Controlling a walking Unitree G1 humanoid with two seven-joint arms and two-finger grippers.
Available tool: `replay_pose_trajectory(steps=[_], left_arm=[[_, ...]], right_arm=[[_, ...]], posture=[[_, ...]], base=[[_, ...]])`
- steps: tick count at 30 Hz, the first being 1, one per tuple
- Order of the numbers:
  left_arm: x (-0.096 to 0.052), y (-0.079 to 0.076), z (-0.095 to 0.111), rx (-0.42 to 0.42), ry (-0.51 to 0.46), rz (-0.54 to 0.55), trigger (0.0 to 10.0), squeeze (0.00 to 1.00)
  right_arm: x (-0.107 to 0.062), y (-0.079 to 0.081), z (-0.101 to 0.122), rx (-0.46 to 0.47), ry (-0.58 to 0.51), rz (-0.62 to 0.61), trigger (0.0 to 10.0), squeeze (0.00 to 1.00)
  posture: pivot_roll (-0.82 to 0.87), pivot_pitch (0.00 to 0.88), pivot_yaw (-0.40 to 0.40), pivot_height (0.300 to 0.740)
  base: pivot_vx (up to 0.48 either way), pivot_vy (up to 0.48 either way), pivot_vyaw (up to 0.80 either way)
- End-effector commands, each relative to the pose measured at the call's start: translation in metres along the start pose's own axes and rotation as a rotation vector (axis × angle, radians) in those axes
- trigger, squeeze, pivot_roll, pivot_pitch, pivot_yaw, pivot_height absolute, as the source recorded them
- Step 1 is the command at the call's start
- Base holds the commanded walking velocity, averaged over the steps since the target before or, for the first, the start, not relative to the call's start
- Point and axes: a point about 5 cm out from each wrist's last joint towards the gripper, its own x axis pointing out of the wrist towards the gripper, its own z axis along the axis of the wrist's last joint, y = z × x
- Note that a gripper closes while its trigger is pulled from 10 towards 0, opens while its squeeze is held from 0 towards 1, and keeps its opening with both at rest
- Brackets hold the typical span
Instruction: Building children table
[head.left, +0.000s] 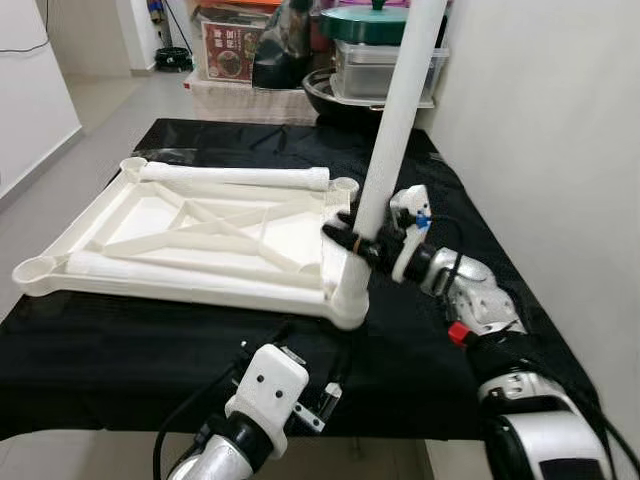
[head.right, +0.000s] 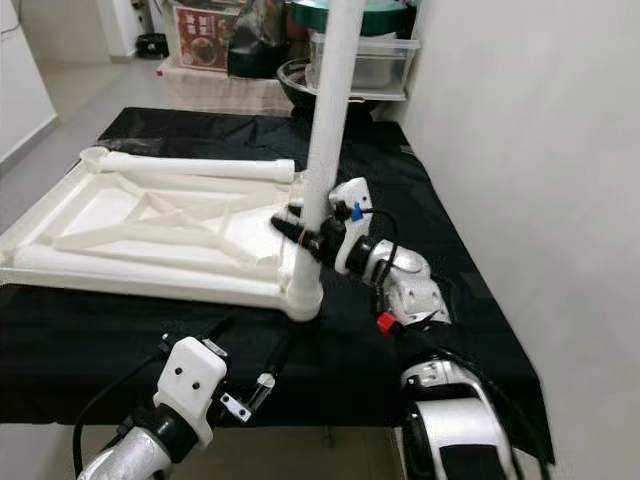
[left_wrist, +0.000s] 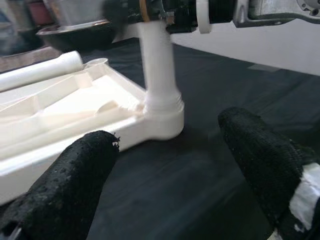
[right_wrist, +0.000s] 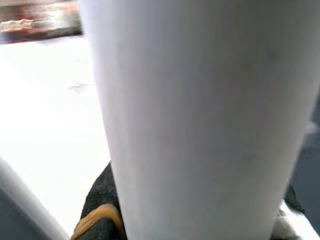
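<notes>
A white plastic table top (head.left: 190, 235) lies upside down on the black cloth. A white leg (head.left: 392, 130) stands upright in its near right corner socket (head.left: 347, 292). My right gripper (head.left: 352, 238) is shut on that leg just above the socket; the leg (right_wrist: 200, 120) shows close up in the right wrist view. A second leg (head.left: 235, 177) lies loose across the far side of the top. My left gripper (left_wrist: 170, 165) is open, low at the table's front edge, pointing at the socket (left_wrist: 162, 117) with nothing between its fingers (left_wrist: 75, 175).
The black-covered table (head.left: 120, 350) ends close in front of me and at the right by a white wall (head.left: 560, 120). Behind it stand stacked pots and plastic boxes (head.left: 375, 60) and a printed box (head.left: 230, 50). Open floor (head.left: 90, 130) lies at the left.
</notes>
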Motion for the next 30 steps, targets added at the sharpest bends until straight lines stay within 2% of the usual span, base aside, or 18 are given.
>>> replay_pose_trajectory(steps=[1, 2, 3, 4, 5, 6, 7, 10, 11, 16, 17, 20, 23, 24, 26, 27, 28, 30], left_arm=[[-0.001, -0.001, -0.003, -0.003, 0.013, -0.012, 10.0, 0.0], [-0.001, -0.001, -0.003, -0.002, 0.012, -0.012, 10.0, 0.0], [-0.001, -0.001, -0.003, -0.002, 0.012, -0.012, 10.0, 0.0], [0.0, -0.001, -0.003, -0.003, 0.013, -0.012, 10.0, 0.0], [0.0, -0.001, -0.003, -0.003, 0.013, -0.012, 10.0, 0.0], [0.0, 0.0, -0.003, -0.002, 0.013, -0.014, 10.0, 0.0], [0.0, 0.0, -0.003, -0.002, 0.014, -0.015, 10.0, 0.0], [0.0, -0.001, -0.004, -0.002, 0.014, -0.016, 10.0, 0.0], [0.0, 0.0, -0.003, -0.002, 0.014, -0.015, 10.0, 0.0], [0.0, 0.0, -0.004, -0.002, 0.016, -0.012, 10.0, 0.0], [0.0, 0.0, -0.004, -0.003, 0.017, -0.012, 10.0, 0.0], [0.0, -0.001, -0.004, -0.004, 0.016, -0.014, 10.0, 0.0], [0.0, -0.001, -0.004, -0.005, 0.016, -0.014, 10.0, 0.0], [0.001, -0.001, -0.004, -0.005, 0.016, -0.014, 10.0, 0.0], [0.001, -0.001, -0.004, -0.005, 0.015, -0.013, 10.0, 0.0], [0.001, -0.001, -0.004, -0.005, 0.015, -0.013, 10.0, 0.0], [0.001, -0.001, -0.004, -0.005, 0.015, -0.012, 10.0, 0.0], [0.002, -0.001, -0.004, -0.005, 0.015, -0.011, 10.0, 0.0]], right_arm=[[-0.008, -0.022, -0.008, 0.023, 0.04, -0.28, 0.0, 0.0], [-0.013, -0.029, -0.014, 0.036, 0.064, -0.412, 0.0, 0.0], [-0.013, -0.029, -0.014, 0.036, 0.064, -0.412, 0.0, 0.0], [-0.021, -0.035, -0.02, 0.021, 0.092, -0.547, 0.0, 0.9], [-0.021, -0.035, -0.02, 0.021, 0.092, -0.547, 0.0, 0.9], [-0.029, -0.037, -0.025, 0.019, 0.119, -0.672, 0.0, 0.77], [-0.034, -0.033, -0.029, 0.016, 0.135, -0.74, 0.0, 0.0], [-0.037, -0.031, -0.031, 0.013, 0.144, -0.777, 0.0, 0.0], [-0.035, -0.026, -0.03, 0.031, 0.129, -0.781, 10.0, 0.0], [-0.017, -0.021, -0.011, 0.074, -0.019, -0.681, 10.0, 0.0], [-0.014, -0.022, -0.008, 0.082, -0.035, -0.656, 10.0, 1.0], [-0.012, -0.025, -0.001, 0.089, -0.072, -0.605, 10.0, 1.0], [-0.008, -0.025, 0.007, 0.121, -0.091, -0.475, 10.0, 1.0], [-0.006, -0.021, 0.011, 0.155, -0.093, -0.302, 10.0, 0.0], [-0.007, -0.014, 0.017, 0.246, -0.071, -0.01, 10.0, 0.0], [-0.007, -0.014, 0.017, 0.246, -0.071, -0.01, 10.0, 0.0], [-0.01, -0.012, 0.022, 0.266, -0.078, 0.125, 10.0, 0.0], [-0.012, -0.011, 0.026, 0.271, -0.083, 0.193, 10.0, 0.0]], posture=[[0.14, 0.033, -0.067, 0.74], [0.14, 0.033, -0.065, 0.74], [0.14, 0.033, -0.065, 0.74], [0.15, 0.035, -0.066, 0.74], [0.15, 0.035, -0.066, 0.74], [0.15, 0.034, -0.069, 0.74], [0.15, 0.036, -0.066, 0.74], [0.15, 0.036, -0.066, 0.74], [0.15, 0.035, -0.069, 0.74], [0.14, 0.038, -0.067, 0.74], [0.14, 0.038, -0.067, 0.74], [0.14, 0.038, -0.069, 0.74], [0.14, 0.039, -0.067, 0.74], [0.14, 0.038, -0.071, 0.74], [0.14, 0.039, -0.075, 0.74], [0.14, 0.039, -0.075, 0.74], [0.14, 0.039, -0.073, 0.74], [0.14, 0.039, -0.075, 0.74]], base=[[0.0, 0.0, 0.0], [0.0, 0.0, 0.0], [0.0, 0.0, 0.0], [0.0, 0.0, 0.0], [0.0, 0.0, 0.0], [0.0, 0.0, 0.0], [0.0, 0.0, 0.0], [0.0, 0.0, 0.0], [0.0, 0.0, 0.0], [0.0, 0.0, 0.0], [0.0, 0.0, 0.0], [0.0, 0.0, 0.0], [0.0, 0.0, 0.0], [0.0, 0.0, 0.0], [0.0, 0.0, 0.0], [0.0, 0.0, 0.0], [0.0, 0.0, 0.0], [0.0, 0.0, 0.0]])
